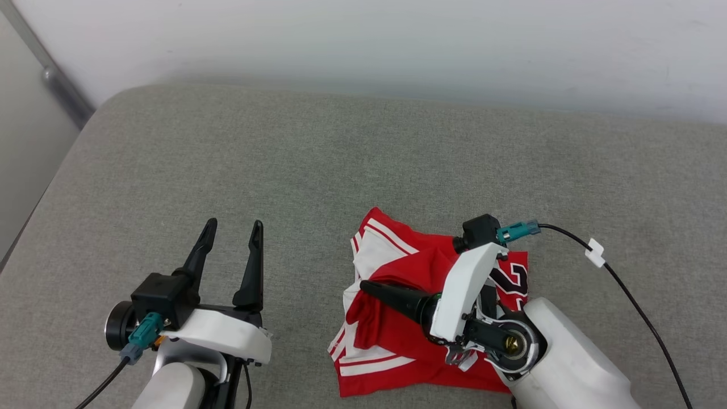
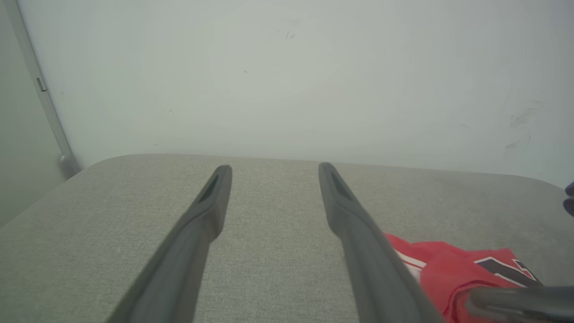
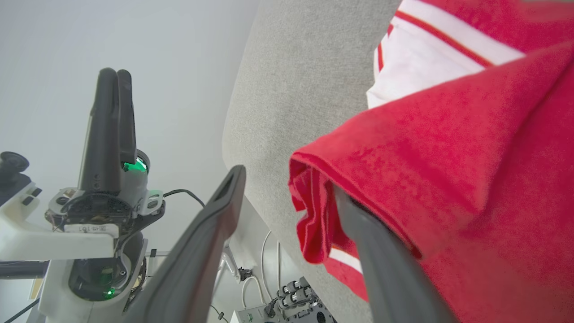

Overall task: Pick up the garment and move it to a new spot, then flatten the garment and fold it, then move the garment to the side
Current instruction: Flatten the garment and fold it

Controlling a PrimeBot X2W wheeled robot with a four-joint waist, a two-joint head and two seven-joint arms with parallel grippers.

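Observation:
The garment is a red jersey with white, red-striped sleeves, lying folded in a rough square on the grey surface right of centre. Part of a dark number shows near my right wrist. My right gripper lies low over it, pointing left and open. In the right wrist view one finger is free in the air and the other finger is tucked under a red fold of the garment. My left gripper stands open and empty over bare surface to the garment's left. In the left wrist view the left gripper points at the wall, with the garment at lower right.
The grey padded surface has rounded corners and ends at a white wall. A metal pole runs along its far left. A black cable with a white tag trails from my right wrist across the surface's right side.

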